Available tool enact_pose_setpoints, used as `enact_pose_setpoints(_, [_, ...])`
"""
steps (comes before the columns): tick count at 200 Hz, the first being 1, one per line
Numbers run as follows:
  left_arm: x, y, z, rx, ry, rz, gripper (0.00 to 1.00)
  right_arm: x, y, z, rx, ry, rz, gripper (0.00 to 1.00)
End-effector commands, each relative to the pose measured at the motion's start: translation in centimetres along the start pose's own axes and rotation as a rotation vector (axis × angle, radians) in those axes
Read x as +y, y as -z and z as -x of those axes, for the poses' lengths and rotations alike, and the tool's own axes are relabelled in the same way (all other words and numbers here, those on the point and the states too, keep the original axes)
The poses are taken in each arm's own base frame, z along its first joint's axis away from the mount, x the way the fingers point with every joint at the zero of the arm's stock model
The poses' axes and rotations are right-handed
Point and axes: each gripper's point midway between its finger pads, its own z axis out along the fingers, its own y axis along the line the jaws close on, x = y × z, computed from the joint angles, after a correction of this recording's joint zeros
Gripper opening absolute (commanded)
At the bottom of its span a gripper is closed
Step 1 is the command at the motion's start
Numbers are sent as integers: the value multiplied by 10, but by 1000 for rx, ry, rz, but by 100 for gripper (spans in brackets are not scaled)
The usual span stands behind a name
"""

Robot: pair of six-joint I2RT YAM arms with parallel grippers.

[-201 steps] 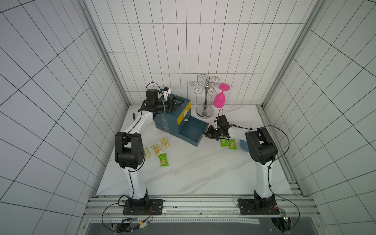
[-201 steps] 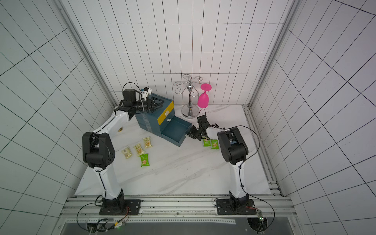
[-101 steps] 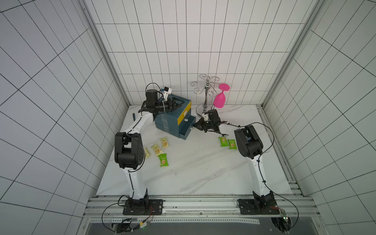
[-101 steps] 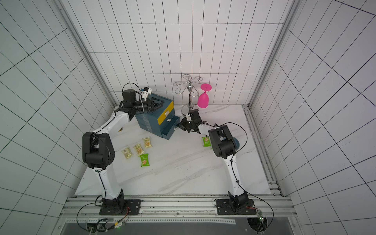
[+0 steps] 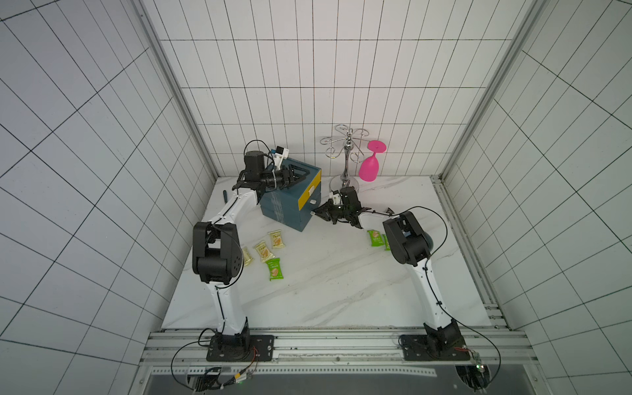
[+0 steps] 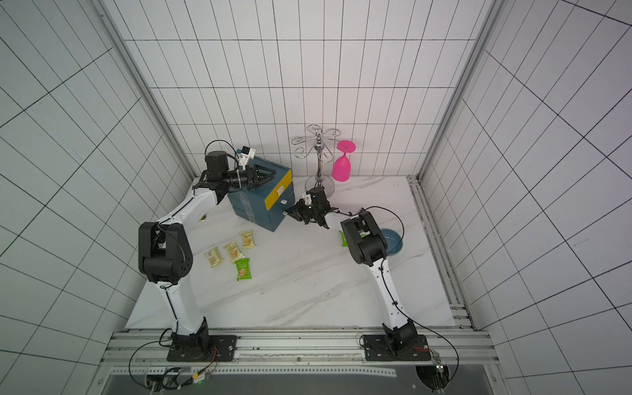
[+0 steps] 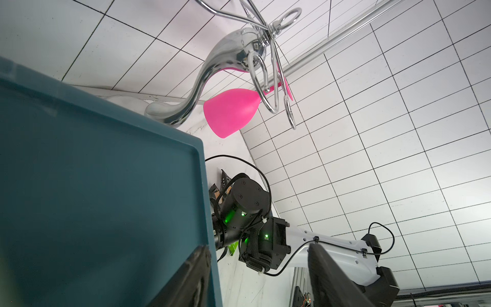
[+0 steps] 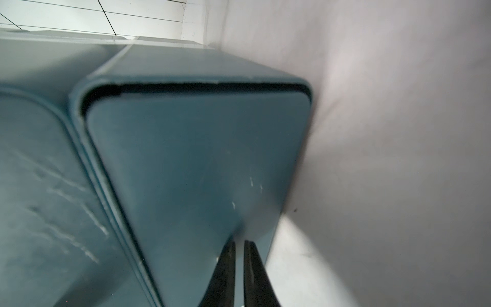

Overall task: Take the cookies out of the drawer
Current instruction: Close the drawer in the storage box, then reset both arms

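Six cookies [image 5: 263, 250] lie out on the table [image 5: 325, 290], four by our left arm and two green ones by the right. Our left gripper [image 7: 257, 265] hangs over the cabinet [image 5: 284, 205], jaws spread. Our right gripper [image 8: 239, 265] sits at the closed drawer [image 5: 305, 219], jaws nearly together with only a slit between them.

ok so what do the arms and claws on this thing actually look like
Both the left arm and right arm have white tube-shaped links joined by chunky black motor housings, with thin black cables looping along them. The left claw and right claw are black with slim tapered fingers. Small green lights glow on the right arm's wrist housing.
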Motion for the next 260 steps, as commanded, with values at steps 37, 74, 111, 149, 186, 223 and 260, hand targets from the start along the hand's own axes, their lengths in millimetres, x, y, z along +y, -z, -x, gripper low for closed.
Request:
enact_pose_setpoints(37, [23,2,-36,54,287,40,74,32,-27,-34,120,37,115,14])
enact_pose_setpoints(74, [-31,16,-7,-16,222,-4,93,42,-34,-52,159,49,132,15])
enact_pose_setpoints(111, [-78,30,12,-74,168,-42,98,51,-28,-68,197,63,145,20])
enact_pose_setpoints(149, [-119,49,25,-143,116,-63,98,63,5,-84,193,74,191,34])
enact_pose_setpoints(186, [-153,73,27,-238,24,-21,98,69,95,-90,82,182,115,81])
enact_pose_setpoints(223, [-142,109,2,-335,-72,228,98,43,224,-93,-111,494,-547,99])
enact_pose_setpoints(260, [-55,204,-39,-619,-64,760,98,31,368,-57,-508,612,-965,99])
